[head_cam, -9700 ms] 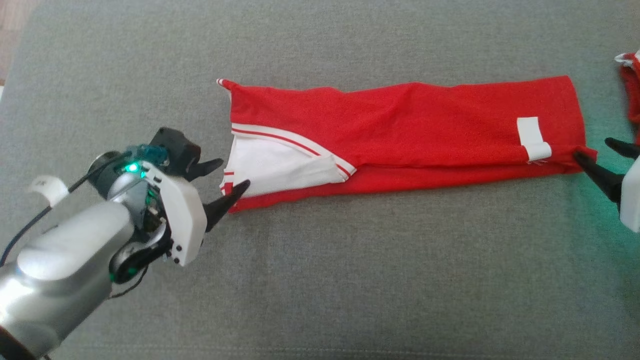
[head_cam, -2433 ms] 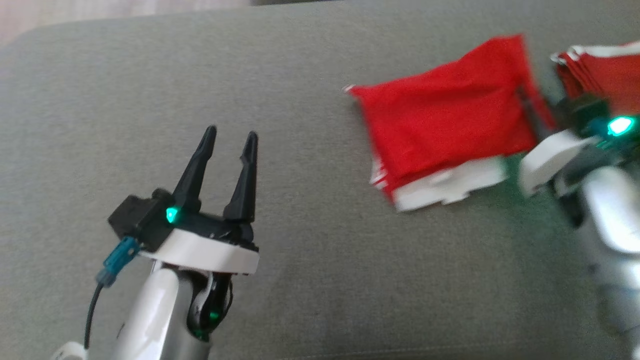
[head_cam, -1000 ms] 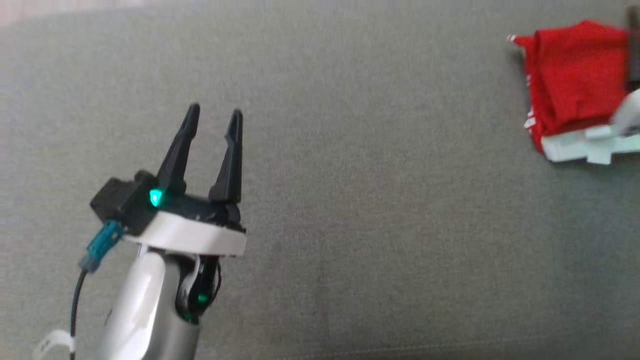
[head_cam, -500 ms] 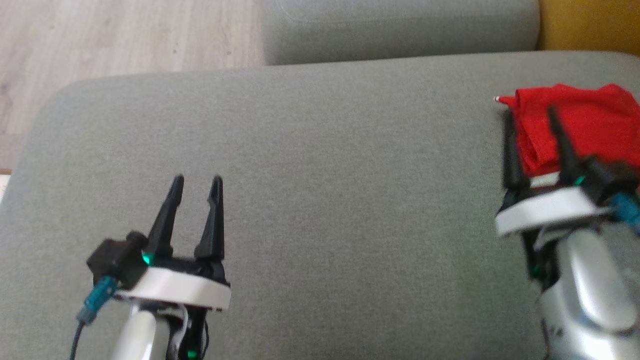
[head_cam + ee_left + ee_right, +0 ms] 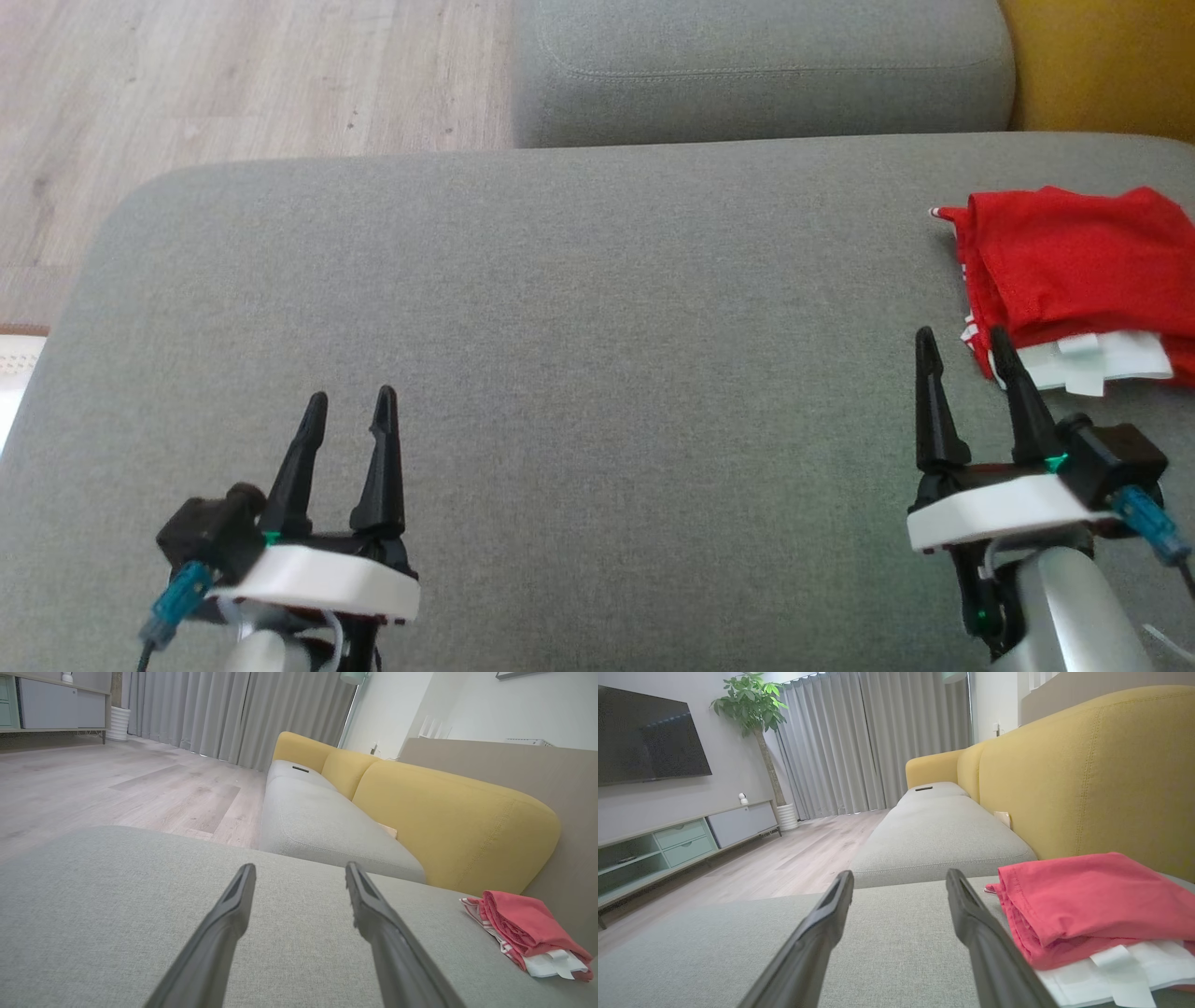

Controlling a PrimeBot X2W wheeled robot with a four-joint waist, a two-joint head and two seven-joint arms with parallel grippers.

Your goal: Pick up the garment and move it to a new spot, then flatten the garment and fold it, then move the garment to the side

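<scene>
The garment [image 5: 1074,261] is seen as a compact red bundle, folded over several times, with white layers and a white tab sticking out along its near edge and a strip of red-and-white trim at the corner facing the claws. The top layer is slightly rumpled rather than crisp, and the stack is not squared. It is placed just ahead and to the right of the right claw [image 5: 962,334], close beside that claw's right finger; contact between finger and cloth cannot be confirmed, and nothing is held between the fingers. The right claw is spread wide and empty. The left claw [image 5: 351,394], well apart to the left of the bundle, is likewise released, with bare cushion ahead of it. The fold and the move to the side are judged to be done, so the step in hand is taken to be a clean retreat. It is best done by drawing the right claw straight back along its own fingers, kept spread and lifted clear, so that the loose white edge is not snagged and the stack is not dragged open. The bundle is carried by the grey cushion [image 5: 579,308], with a yellow backrest [image 5: 1102,65] beyond the right claw.
</scene>
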